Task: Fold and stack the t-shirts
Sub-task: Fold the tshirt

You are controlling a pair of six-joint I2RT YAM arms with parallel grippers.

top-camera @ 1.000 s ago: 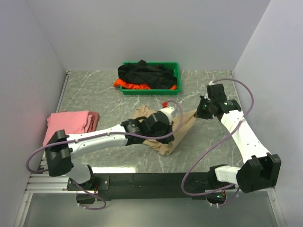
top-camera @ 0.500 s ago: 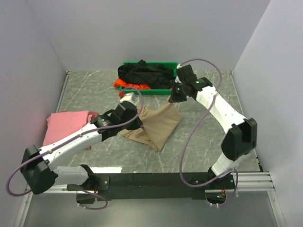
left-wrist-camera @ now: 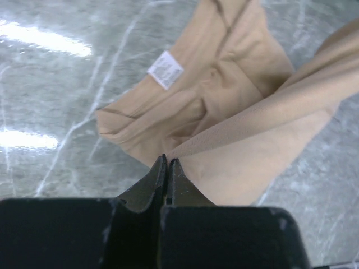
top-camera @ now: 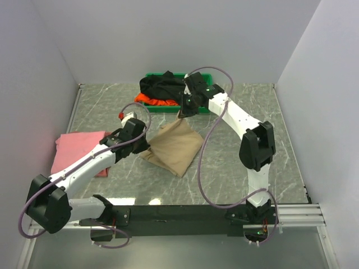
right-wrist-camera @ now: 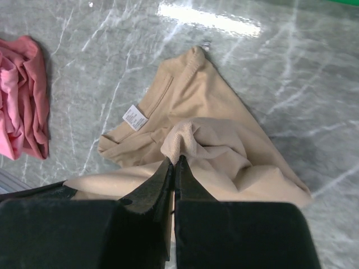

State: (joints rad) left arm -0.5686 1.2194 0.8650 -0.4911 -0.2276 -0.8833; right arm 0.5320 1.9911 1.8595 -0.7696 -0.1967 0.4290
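At far left, the pink shirt (top-camera: pixel 81 147) lies on the table (top-camera: pixel 247 112). The left arm stretches low and forward, and the left gripper (left-wrist-camera: pixel 166 162) pinches the beige shirt (top-camera: pixel 175 147) at its left edge, jaws pressed together. The right arm rises, then angles back-left. The right gripper (right-wrist-camera: pixel 175 159) nips the far corner, jaws closed, beside the tray (top-camera: pixel 208 78) holding the black shirt (top-camera: pixel 162 87) and orange shirt (top-camera: pixel 151 101).

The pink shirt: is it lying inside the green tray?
No, the pink shirt lies on the table at the left, apart from the green tray at the back.
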